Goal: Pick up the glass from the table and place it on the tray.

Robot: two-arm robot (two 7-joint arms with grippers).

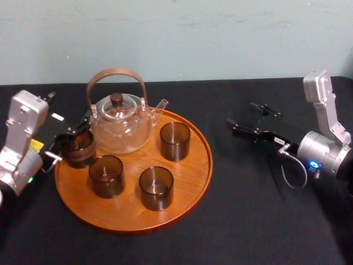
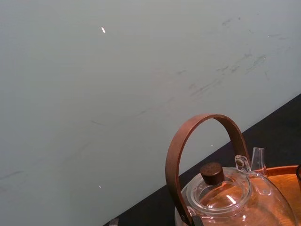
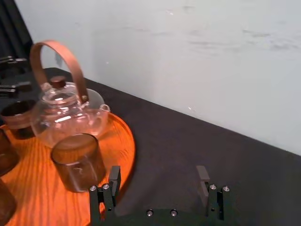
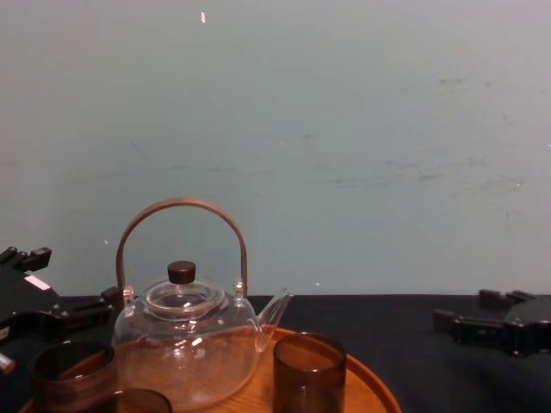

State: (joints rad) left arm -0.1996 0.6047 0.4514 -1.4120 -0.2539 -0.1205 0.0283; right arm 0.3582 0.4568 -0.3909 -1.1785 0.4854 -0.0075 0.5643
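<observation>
The glass sits at the teapot's left side, close against its belly and inside the left rim of the tray. The left gripper has a finger on each side of the glass wall but is not clamped on it. The base already touches the wood.

Three more glasses stand in front of and to the right of the teapot. The open spot to the teapot's left is therefore the likely target.

The task appears near completion; only withdrawal remains. The withdrawal path should run away from the teapot, because the arched handle and glass body lie just beside the fingers.

The right gripper is in motion well to the right of the teapot, over the table, with its fingers spread wide and nothing between them.
</observation>
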